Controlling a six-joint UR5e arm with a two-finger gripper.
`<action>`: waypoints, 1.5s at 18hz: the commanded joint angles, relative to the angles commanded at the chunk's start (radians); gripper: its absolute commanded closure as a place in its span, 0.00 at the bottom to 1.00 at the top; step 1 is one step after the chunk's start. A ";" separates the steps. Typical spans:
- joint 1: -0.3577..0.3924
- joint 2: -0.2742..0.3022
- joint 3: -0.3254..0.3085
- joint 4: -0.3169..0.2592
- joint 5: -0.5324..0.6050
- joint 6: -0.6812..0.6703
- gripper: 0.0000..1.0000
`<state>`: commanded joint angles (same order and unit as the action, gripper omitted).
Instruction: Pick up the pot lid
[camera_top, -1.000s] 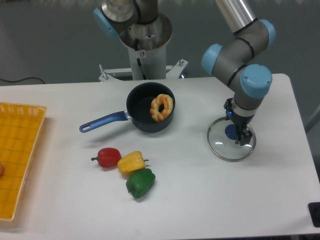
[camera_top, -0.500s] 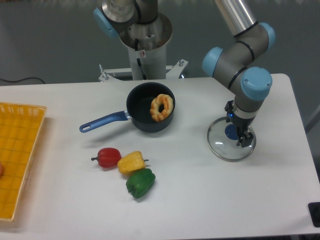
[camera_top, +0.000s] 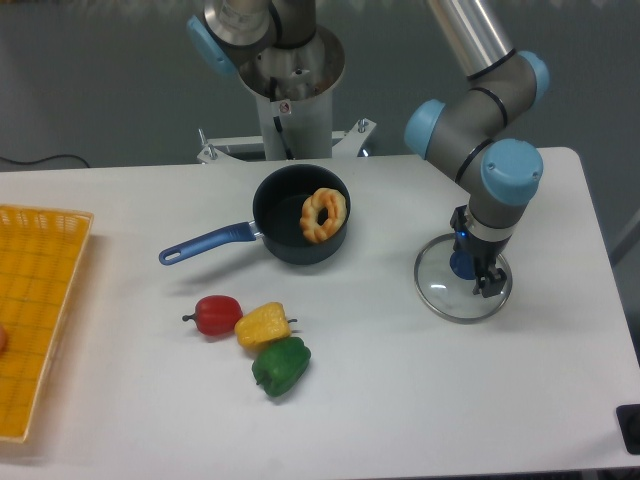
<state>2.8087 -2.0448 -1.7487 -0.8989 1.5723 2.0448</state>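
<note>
The clear, round pot lid (camera_top: 445, 295) with a thin rim and a blue knob (camera_top: 461, 266) lies flat on the pale table (camera_top: 380, 400), toward the right of the view. The dark two-finger claw (camera_top: 477, 252) is directly over it, its fingers apart near the knob; whether either finger touches the knob I cannot tell. The claw and its mount cover part of the lid's far side and are the main thing blocking the view of it. Well apart from the lid, farther left, sits a round black pan (camera_top: 275, 215) with a blue handle (camera_top: 210, 243) pointing left and slightly toward the camera. Inside the pan, against its right side, is an orange-yellow ring-shaped item (camera_top: 312, 230). Nearer the camera, a red toy-like pepper (camera_top: 218, 316), a yellow one (camera_top: 262, 327) and a dark green one (camera_top: 281, 366) lie in a slanting row, the yellow between the other two. At the left edge stands a yellow-orange plastic crate (camera_top: 45, 300), cut off by the frame, with a small part of a red item (camera_top: 2, 339) showing. A thin black cable (camera_top: 45, 160) curves in behind the table.
</note>
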 joint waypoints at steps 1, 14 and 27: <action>0.000 0.000 0.000 0.000 0.000 0.000 0.13; 0.000 0.002 0.000 -0.002 -0.003 0.009 0.22; -0.002 0.005 -0.002 -0.003 0.000 0.009 0.33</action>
<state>2.8072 -2.0402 -1.7503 -0.9020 1.5723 2.0540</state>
